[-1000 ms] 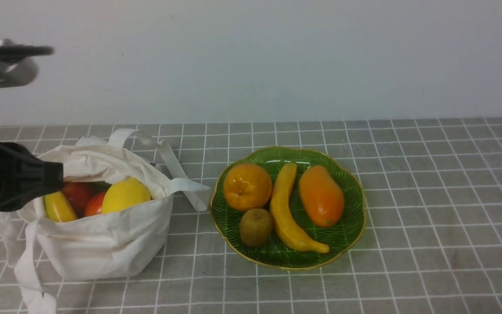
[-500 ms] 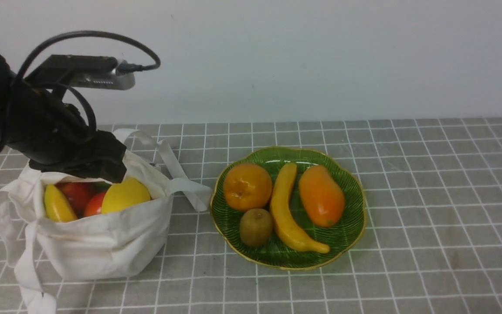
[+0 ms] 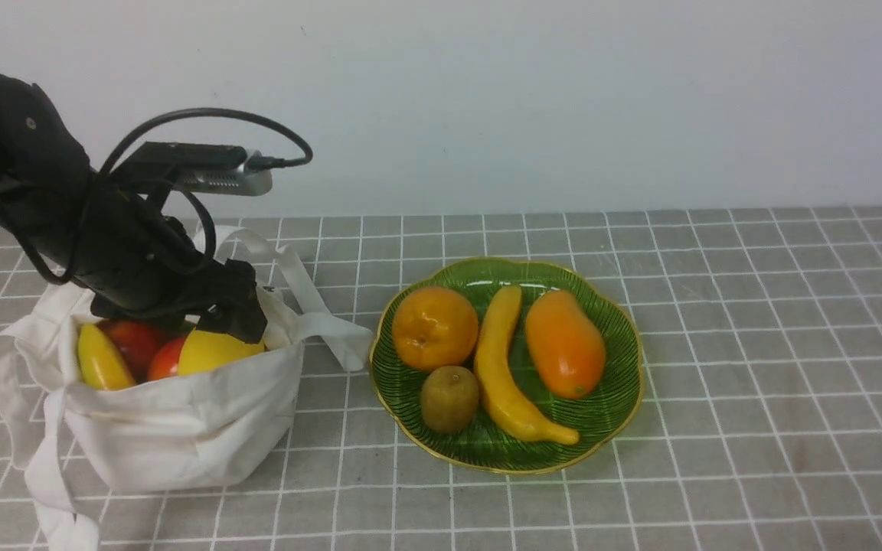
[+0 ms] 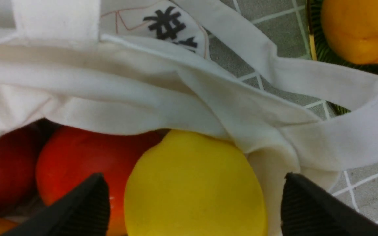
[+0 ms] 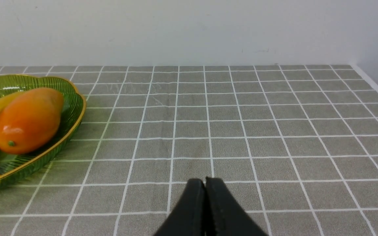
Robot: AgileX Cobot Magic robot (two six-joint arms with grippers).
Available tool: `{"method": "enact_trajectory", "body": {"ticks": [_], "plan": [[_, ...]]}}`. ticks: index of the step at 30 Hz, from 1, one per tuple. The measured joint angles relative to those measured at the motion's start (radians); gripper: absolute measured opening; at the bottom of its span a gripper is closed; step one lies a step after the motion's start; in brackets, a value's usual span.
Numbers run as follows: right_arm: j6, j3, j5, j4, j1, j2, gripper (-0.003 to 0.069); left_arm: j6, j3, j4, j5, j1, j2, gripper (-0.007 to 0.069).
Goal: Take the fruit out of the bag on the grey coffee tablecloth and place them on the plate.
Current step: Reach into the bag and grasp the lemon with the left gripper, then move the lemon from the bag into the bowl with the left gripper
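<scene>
The off-white bag (image 3: 181, 428) stands open at the left on the grey coffee tablecloth (image 3: 755, 344). In it lie a yellow lemon (image 3: 215, 348), red fruit (image 3: 135, 340) and a yellow-green one (image 3: 100, 363). My left gripper (image 3: 238, 321) is at the bag's mouth, just above the lemon. In the left wrist view the gripper (image 4: 193, 175) is open, with the lemon (image 4: 195, 190) between its fingers (image 4: 87, 206); the far finger is over the bag's mouth. I cannot tell whether they touch. My right gripper (image 5: 205, 181) is shut and empty, low over the cloth.
The green plate (image 3: 625, 337) sits right of the bag and holds an orange (image 3: 435, 327), a banana (image 3: 502, 375), a kiwi (image 3: 450, 398) and an orange oval fruit (image 3: 565, 343). A bag strap (image 3: 334, 337) lies toward the plate. A wall stands behind.
My left arm has swung in from the left edge and come down over the bag's mouth onto the lemon. The fruit and the plate have not moved.
</scene>
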Motion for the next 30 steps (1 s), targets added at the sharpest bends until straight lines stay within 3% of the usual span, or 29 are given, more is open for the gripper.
{"method": "enact_trajectory", "body": {"ticks": [6, 11, 15, 22, 30], "plan": [[0.0, 0.0, 0.0, 0.0, 0.0, 0.0, -0.0015, -0.003, 0.0, -0.006, -0.028, 0.0, 0.029, 0.0616], [0.0, 0.0, 0.0, 0.0, 0.0, 0.0, -0.0015, -0.044, -0.003, -0.028, -0.005, -0.002, 0.054, 0.0505], [0.0, 0.0, 0.0, 0.0, 0.0, 0.0, -0.0015, -0.115, -0.003, -0.025, 0.026, -0.002, 0.058, 0.0506], [0.0, 0.0, 0.0, 0.0, 0.0, 0.0, -0.0015, -0.131, -0.003, 0.011, 0.034, -0.002, -0.001, 0.0506], [0.0, 0.0, 0.0, 0.0, 0.0, 0.0, -0.0015, -0.141, -0.003, 0.156, 0.031, -0.002, -0.179, 0.0506]]}}
